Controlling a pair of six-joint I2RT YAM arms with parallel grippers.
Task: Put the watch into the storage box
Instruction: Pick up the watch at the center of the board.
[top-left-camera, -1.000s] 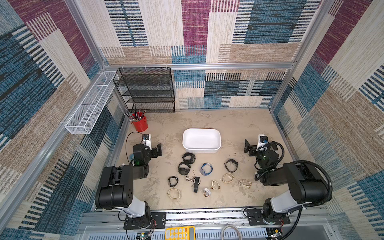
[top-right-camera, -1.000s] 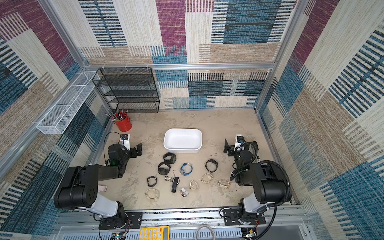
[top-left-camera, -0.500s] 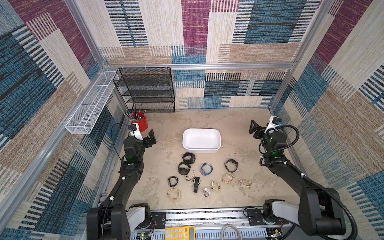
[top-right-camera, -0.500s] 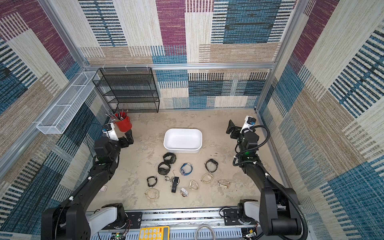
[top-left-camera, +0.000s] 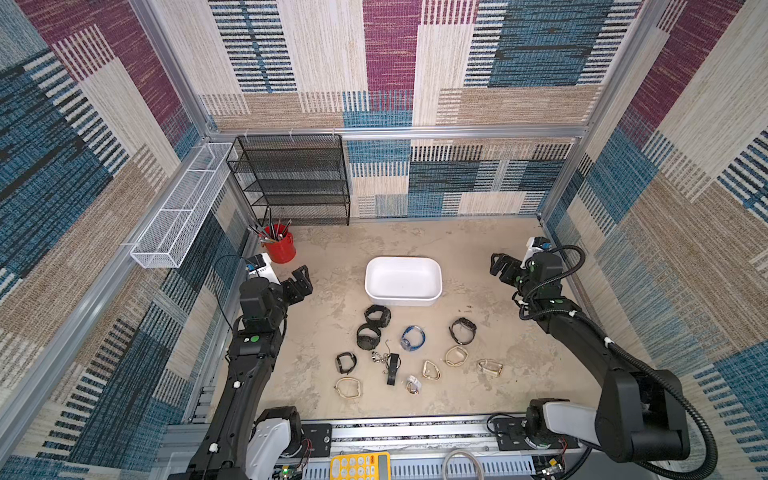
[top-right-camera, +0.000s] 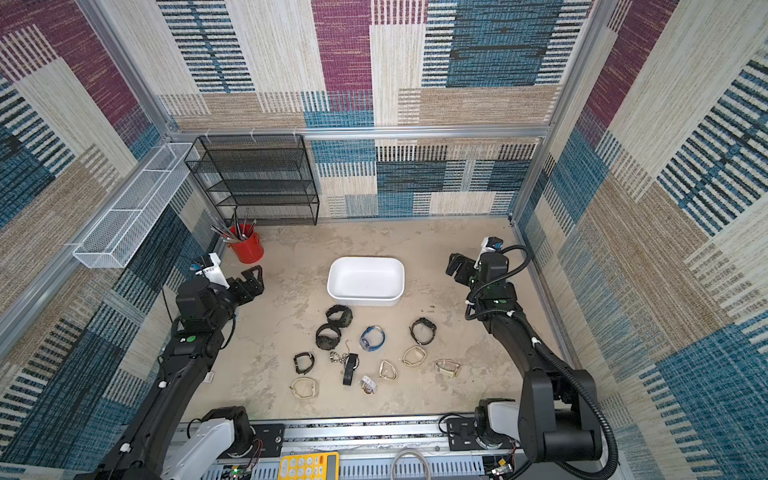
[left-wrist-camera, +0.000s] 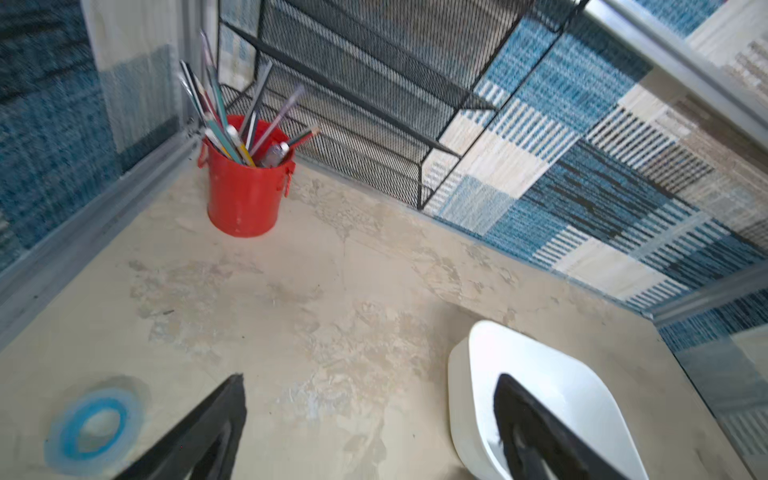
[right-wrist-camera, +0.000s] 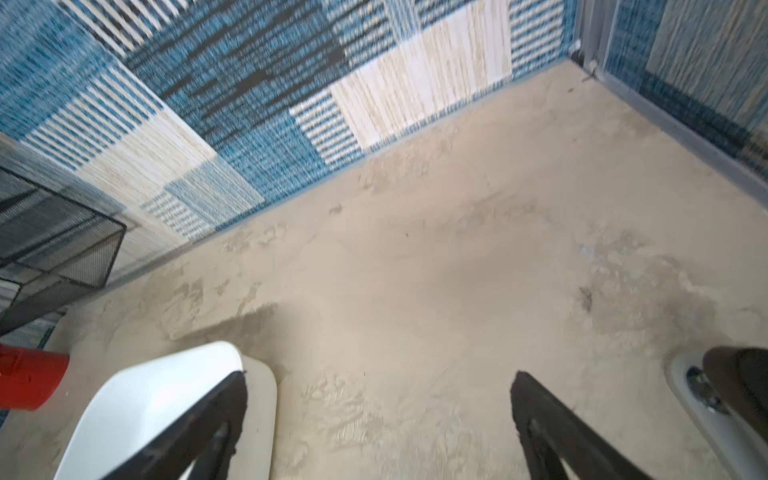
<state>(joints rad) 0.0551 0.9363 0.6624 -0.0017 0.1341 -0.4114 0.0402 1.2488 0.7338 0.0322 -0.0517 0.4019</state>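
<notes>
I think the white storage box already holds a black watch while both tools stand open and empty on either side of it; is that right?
Not quite: the storage box is empty, as both top views show; the watches lie on the table beside it. The left tool and right tool are indeed open and empty.

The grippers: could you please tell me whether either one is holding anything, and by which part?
Nothing is held: the left gripper and the right gripper are both open and empty.

Glossy white plastic storage box (top-left-camera: 402, 281) on rough, mottled table (top-left-camera: 478, 390).
</notes>
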